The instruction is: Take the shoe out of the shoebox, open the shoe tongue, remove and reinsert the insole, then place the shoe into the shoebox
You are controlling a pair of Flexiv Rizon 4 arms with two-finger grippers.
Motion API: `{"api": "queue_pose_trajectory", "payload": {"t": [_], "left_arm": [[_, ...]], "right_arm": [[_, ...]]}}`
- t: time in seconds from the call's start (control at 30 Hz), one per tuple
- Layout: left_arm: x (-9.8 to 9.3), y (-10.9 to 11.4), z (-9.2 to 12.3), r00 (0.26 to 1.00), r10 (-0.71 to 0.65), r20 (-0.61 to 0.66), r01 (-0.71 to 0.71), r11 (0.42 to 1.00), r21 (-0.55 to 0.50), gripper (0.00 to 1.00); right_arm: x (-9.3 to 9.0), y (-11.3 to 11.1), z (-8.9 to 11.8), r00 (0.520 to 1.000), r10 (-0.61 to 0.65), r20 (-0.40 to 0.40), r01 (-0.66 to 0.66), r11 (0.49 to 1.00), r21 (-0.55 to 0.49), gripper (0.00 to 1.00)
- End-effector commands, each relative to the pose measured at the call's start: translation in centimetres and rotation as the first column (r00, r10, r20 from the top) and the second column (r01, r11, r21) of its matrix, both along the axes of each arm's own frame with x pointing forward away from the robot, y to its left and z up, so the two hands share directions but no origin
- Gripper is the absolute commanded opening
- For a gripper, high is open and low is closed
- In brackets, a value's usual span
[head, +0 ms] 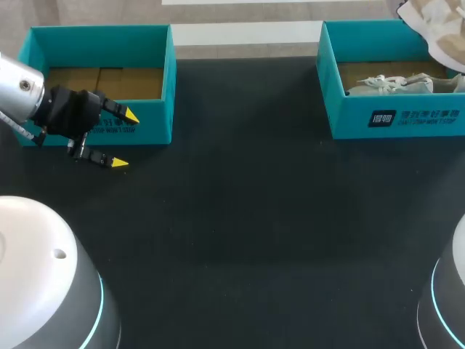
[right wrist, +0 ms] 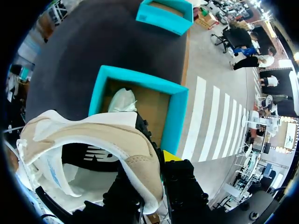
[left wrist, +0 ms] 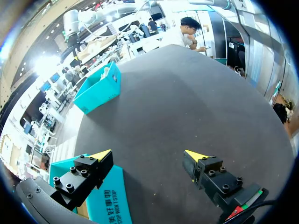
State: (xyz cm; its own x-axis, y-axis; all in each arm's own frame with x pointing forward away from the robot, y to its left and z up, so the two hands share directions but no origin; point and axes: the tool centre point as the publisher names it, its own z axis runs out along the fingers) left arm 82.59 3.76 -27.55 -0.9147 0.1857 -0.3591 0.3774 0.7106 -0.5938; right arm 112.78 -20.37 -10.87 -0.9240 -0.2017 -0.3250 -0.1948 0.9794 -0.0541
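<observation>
A black table (head: 240,218) carries two teal shoeboxes along its far edge. The right gripper (right wrist: 158,175) is clamped on a beige and white shoe (right wrist: 93,135): the rim of the shoe's opening runs down between the two black fingers, and one yellow tip shows just beside it. The shoe (head: 436,22) hangs above the right shoebox (head: 399,116) at the table's far right corner. A second pale laced shoe (head: 396,83) lies inside that box.

The left gripper (head: 125,139) sits just in front of the left shoebox (head: 152,109) near the far left corner. Its jaws stand wide apart with nothing between them. One finger hangs over the box's front wall, the other over bare table.
</observation>
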Motion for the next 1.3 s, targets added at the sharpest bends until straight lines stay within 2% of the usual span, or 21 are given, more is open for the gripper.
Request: {"api": "queue_pose_trajectory", "payload": {"t": [0.03, 0.1, 0.27, 0.43, 0.67, 0.8, 1.0, 1.3], "left_arm": [[0.0, 0.0, 0.0, 1.0, 0.0, 0.0, 0.0, 1.0, 0.004, 1.0], [0.0, 0.0, 0.0, 1.0, 0.0, 0.0, 0.0, 1.0, 0.004, 1.0], [0.0, 0.0, 0.0, 1.0, 0.0, 0.0, 0.0, 1.0, 0.004, 1.0], [0.0, 0.0, 0.0, 1.0, 0.0, 0.0, 0.0, 1.0, 0.004, 1.0], [0.0, 0.0, 0.0, 1.0, 0.0, 0.0, 0.0, 1.0, 0.004, 1.0], [0.0, 0.0, 0.0, 1.0, 0.0, 0.0, 0.0, 1.0, 0.004, 1.0], [0.0, 0.0, 0.0, 1.0, 0.0, 0.0, 0.0, 1.0, 0.004, 1.0], [0.0, 0.0, 0.0, 1.0, 0.0, 0.0, 0.0, 1.0, 0.004, 1.0]], "right_arm": [[-0.1, 0.0, 0.1, 1.0, -0.001, 0.001, 0.001, 1.0, -0.001, 0.0], [-0.1, 0.0, 0.1, 1.0, -0.001, 0.001, 0.001, 1.0, -0.001, 0.0], [1.9, -1.3, -0.9, 0.999, -0.043, 0.005, 0.043, 0.999, 0.01, 0.0], [4.3, -3.9, -2.1, 0.997, -0.082, 0.003, 0.082, 0.996, -0.015, 0.0], [7.1, -7.7, -4.1, 0.974, -0.227, 0.024, 0.228, 0.971, -0.075, 0.0], [7.6, -9.4, -5.8, 0.965, -0.261, 0.023, 0.262, 0.961, -0.087, 0.0], [8.0, -11.4, -6.7, 0.953, -0.303, 0.0, 0.3, 0.946, -0.12, 0.0], [8.0, -11.4, -6.7, 0.953, -0.303, 0.0, 0.3, 0.946, -0.12, 0.0]]}}
